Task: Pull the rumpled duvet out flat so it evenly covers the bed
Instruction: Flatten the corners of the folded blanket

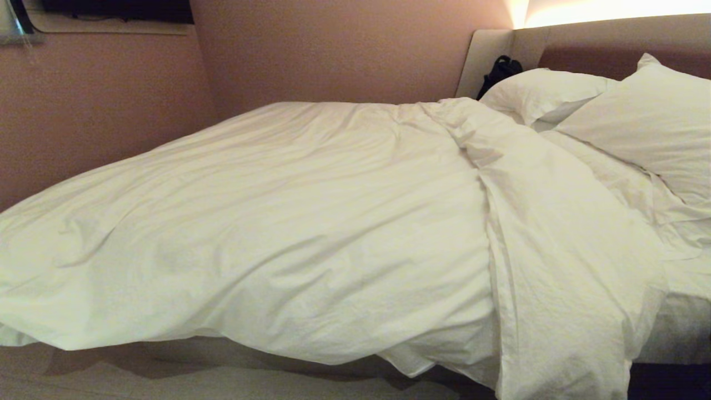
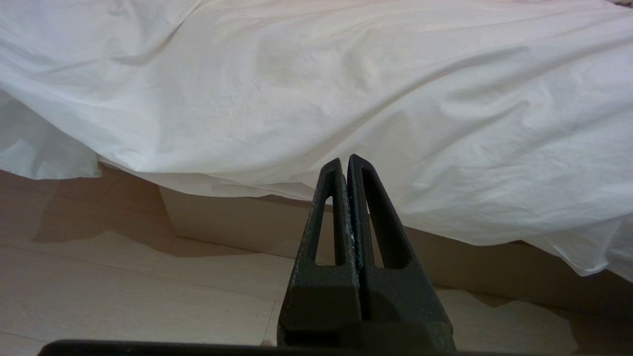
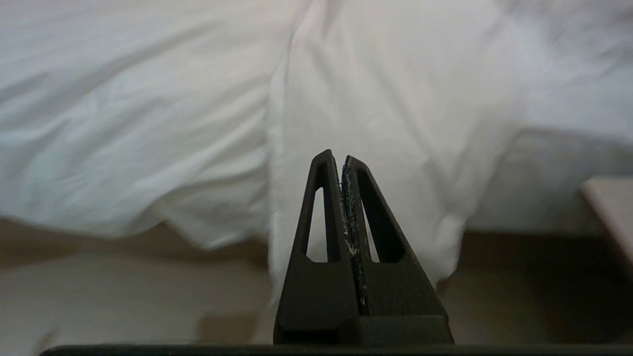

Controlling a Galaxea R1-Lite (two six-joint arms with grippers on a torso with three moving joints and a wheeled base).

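The duvet (image 1: 289,222) is lying rumpled across the bed (image 1: 683,328), its near edge sagging toward the floor (image 1: 166,378). The left gripper (image 2: 345,160) is hanging below that edge, fingers pressed together, empty. A turned-back fold is draping off the near side, where the right gripper (image 3: 336,157) is pointing, closed and empty. Pillows (image 1: 639,111) are lying at the headboard (image 1: 583,50).
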